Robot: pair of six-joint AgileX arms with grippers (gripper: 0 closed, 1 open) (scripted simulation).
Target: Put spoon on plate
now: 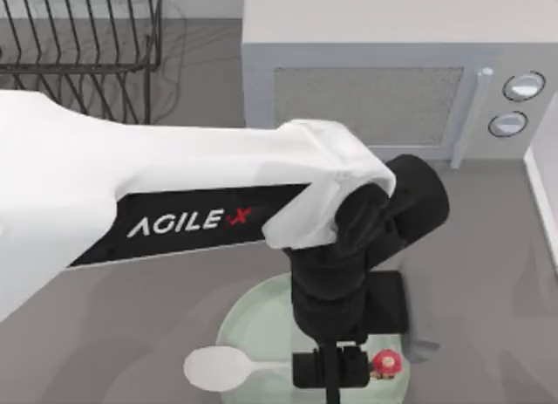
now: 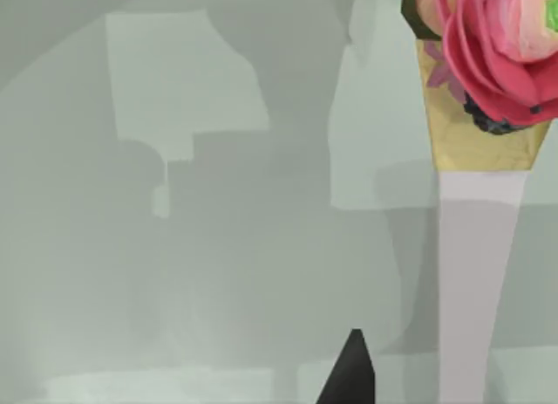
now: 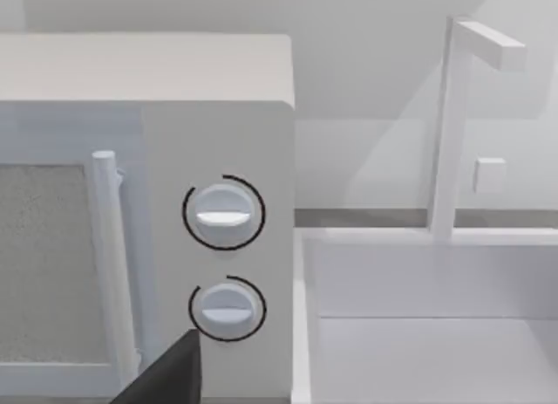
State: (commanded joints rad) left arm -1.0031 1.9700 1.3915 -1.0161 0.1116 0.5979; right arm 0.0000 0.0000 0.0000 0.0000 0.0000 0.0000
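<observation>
Left gripper (image 1: pixel 330 369) hangs low over the plate (image 1: pixel 253 312) at the table's front edge, above the handle of the spoon (image 1: pixel 218 367). Spoon lies across the plate: bowl over the plate's left rim, handle running right, pink flower ornament (image 1: pixel 384 362) just right of the gripper. Cannot tell if the claw is clamped on the handle or apart. Left wrist view: ornament (image 2: pixel 497 46) and handle close up over the plate's pale green surface (image 2: pixel 218 247). Likely the release step; to do it well, open only once the spoon rests flat, then lift straight up so the handle isn't dragged. Plate holds nothing but the spoon. Right arm parked by the microwave (image 3: pixel 148 229), sink (image 3: pixel 418 317) beside it.
</observation>
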